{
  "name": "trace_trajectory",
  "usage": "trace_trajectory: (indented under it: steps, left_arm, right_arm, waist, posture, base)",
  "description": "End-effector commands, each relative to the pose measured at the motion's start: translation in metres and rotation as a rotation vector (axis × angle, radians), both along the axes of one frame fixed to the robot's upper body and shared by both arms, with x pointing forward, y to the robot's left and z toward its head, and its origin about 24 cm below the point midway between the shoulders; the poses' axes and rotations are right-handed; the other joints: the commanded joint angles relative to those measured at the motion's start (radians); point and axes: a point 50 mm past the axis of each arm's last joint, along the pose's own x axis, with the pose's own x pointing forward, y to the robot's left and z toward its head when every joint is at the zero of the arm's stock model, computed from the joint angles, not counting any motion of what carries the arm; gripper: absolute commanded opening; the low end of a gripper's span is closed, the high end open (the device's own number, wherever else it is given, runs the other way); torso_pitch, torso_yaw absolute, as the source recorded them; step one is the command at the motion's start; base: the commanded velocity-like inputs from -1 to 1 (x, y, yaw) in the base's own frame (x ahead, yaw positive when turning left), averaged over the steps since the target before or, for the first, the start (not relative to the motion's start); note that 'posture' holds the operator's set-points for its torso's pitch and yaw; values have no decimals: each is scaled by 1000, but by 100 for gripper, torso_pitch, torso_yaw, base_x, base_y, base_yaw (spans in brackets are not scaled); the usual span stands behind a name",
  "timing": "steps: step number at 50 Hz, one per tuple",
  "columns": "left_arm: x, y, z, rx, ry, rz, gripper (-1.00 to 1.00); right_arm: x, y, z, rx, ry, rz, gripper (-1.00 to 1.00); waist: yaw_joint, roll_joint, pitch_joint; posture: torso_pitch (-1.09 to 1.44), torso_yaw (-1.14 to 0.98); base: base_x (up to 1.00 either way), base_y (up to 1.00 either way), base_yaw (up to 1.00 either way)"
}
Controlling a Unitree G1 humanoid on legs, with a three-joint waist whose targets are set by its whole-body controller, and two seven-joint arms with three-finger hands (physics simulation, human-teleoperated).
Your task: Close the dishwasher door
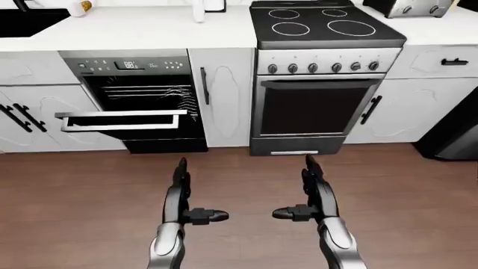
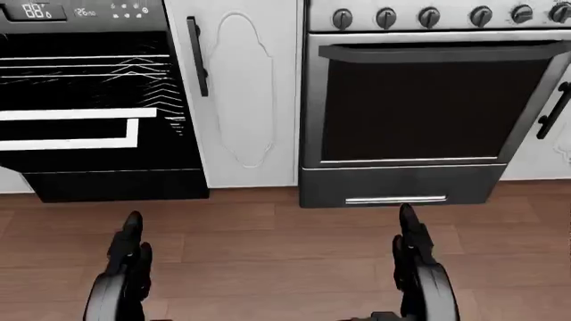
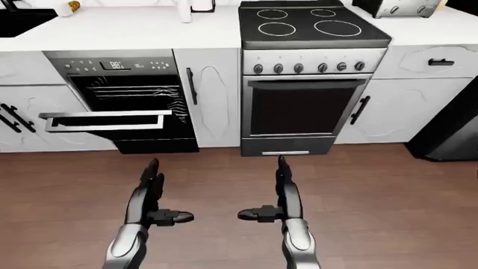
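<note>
The dishwasher (image 1: 138, 101) sits under the white counter at the left of the left-eye view, with a lit control strip on top. Its door (image 1: 123, 120) hangs open, lowered toward me, and the racks (image 1: 153, 92) show inside. My left hand (image 1: 183, 190) is open, fingers pointing up, low in the view over the wood floor, below and right of the door. My right hand (image 1: 312, 188) is open too, below the stove. Neither hand touches anything.
A stove with oven (image 1: 318, 84) stands right of the dishwasher, with a narrow white cabinet (image 1: 222, 95) between them. White cabinets (image 1: 33, 115) flank the left, a sink (image 1: 22, 22) is top left, a toaster (image 1: 411, 7) top right. A dark appliance (image 1: 455, 134) stands at right.
</note>
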Motion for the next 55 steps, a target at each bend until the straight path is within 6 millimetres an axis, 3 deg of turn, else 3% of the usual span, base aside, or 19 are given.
trace_trajectory:
  steps: [1,3,4,5,7,8,29,30,32,35,47,55]
  left_arm:
    - [10,-4,27,6,-172,7,100]
    - [13,-1,25,-3,-168,25,100]
    - [13,-1,24,-7,-169,32,100]
    - [13,0,25,-5,-176,43,100]
    - [10,2,27,-2,-188,50,100]
    - [10,2,28,-7,-186,48,100]
    - [6,0,27,9,-190,42,100]
    - [6,0,27,9,-190,41,100]
    - [5,0,28,8,-192,40,100]
    - [5,0,27,9,-191,42,100]
    - [4,-2,28,9,-194,38,100]
    - [5,0,29,10,-198,43,100]
  right_arm:
    - [12,-11,18,-55,-145,-69,100]
    - [14,-12,16,-45,-158,-78,100]
    - [14,-12,16,-46,-164,-81,100]
    - [13,-12,15,-44,-164,-80,100]
    - [11,-15,15,-62,-181,-99,100]
    - [11,-16,15,-72,-196,-108,100]
    - [5,-12,14,-164,-160,-116,100]
    - [4,-12,14,-160,-163,-114,100]
    - [4,-12,14,-159,-163,-112,100]
    - [4,-11,14,-160,-163,-109,100]
    - [5,-10,15,-164,-162,-106,100]
    - [3,-12,16,-170,-163,-116,100]
  waist:
    - [-2,-8,-1]
    - [5,0,-60]
    - [4,-1,-53]
    - [5,-8,-20]
    - [7,-10,-70]
    - [7,-9,-74]
    - [8,-7,-88]
    - [10,-1,-103]
    - [14,2,-81]
    - [13,1,-74]
    - [22,8,-61]
    - [28,-7,-57]
  posture:
    - [0,0]
    - [0,0]
    - [0,0]
    - [0,0]
    - [0,0]
    - [0,0]
    - [0,0]
    - [0,0]
    - [0,0]
    - [0,0]
    - [0,0]
    - [0,0]
  base:
    - [0,0,0]
    - [0,0,0]
    - [0,0,0]
    - [0,0,0]
    - [0,0,0]
    - [0,0,0]
    - [0,0,0]
    - [0,0,6]
    - [0,0,16]
    - [0,0,24]
    - [0,0,24]
    - [0,0,24]
